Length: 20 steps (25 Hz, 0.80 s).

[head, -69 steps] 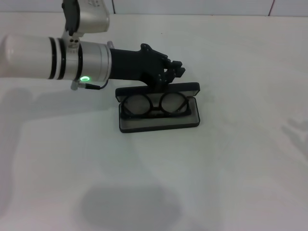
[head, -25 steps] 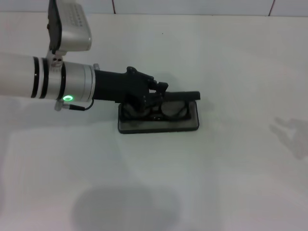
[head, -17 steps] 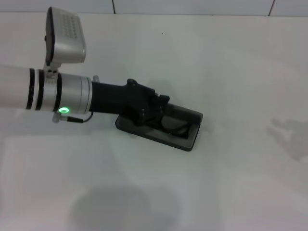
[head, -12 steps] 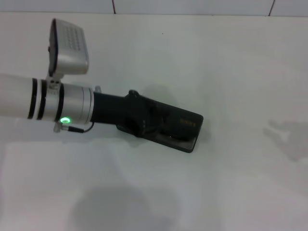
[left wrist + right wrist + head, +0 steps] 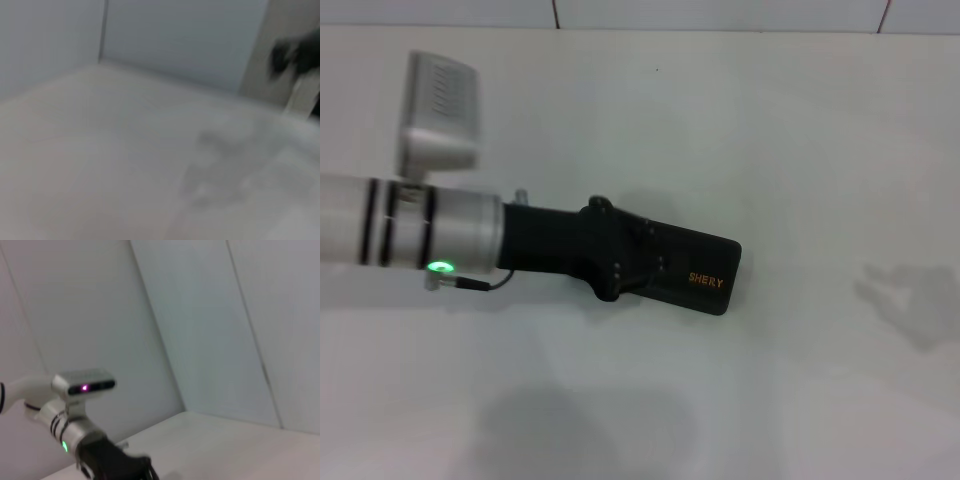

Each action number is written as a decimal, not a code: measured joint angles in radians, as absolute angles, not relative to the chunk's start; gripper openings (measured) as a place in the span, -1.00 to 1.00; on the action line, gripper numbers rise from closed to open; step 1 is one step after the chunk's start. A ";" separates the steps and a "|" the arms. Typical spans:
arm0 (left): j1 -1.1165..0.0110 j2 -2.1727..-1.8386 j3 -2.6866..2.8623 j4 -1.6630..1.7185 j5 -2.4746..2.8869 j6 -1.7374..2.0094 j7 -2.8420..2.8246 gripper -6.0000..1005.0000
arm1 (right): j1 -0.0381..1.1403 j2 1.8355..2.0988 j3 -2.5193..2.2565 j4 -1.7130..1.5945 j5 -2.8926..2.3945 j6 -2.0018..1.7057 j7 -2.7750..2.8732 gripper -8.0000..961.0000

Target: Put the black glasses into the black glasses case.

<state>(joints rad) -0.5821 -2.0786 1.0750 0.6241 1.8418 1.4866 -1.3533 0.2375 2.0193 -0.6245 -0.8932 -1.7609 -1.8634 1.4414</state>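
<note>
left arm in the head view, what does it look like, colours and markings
The left arm is a glossy white-and-silver cylinder with dark bands near the wrist and a small lit green lamp underneath. A thin dark cable loops below the lamp. A pale grey ribbed camera box sits on top. Forward of the cuff, the left gripper is chunky matt black with small screws.

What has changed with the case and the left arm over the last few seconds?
The black glasses case, open earlier with the black glasses lying in it, is now shut, lid down with its orange lettering up. It also turned on the table, its right end swinging nearer the camera. The left gripper came down from behind and now rests on the lid's left end. The right arm stayed out of the head view.
</note>
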 joint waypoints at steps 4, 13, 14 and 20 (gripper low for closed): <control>-0.439 -2.082 1.074 0.898 1.718 1.741 -1.418 -0.53 | 0.238 2.020 -0.676 -0.887 -1.752 -1.885 1.427 -0.45; -0.302 -2.002 1.104 0.961 1.457 2.031 -1.327 -0.40 | 0.339 2.025 -1.068 -0.728 -1.488 -1.936 1.189 -0.15; -0.302 -2.002 1.104 0.961 1.457 2.031 -1.327 -0.36 | 0.359 2.026 -1.112 -0.716 -1.463 -1.925 1.178 -0.05; -0.307 -1.985 1.094 0.880 1.461 2.030 -1.269 0.02 | 0.451 2.028 -1.261 -0.699 -1.397 -1.851 1.192 0.56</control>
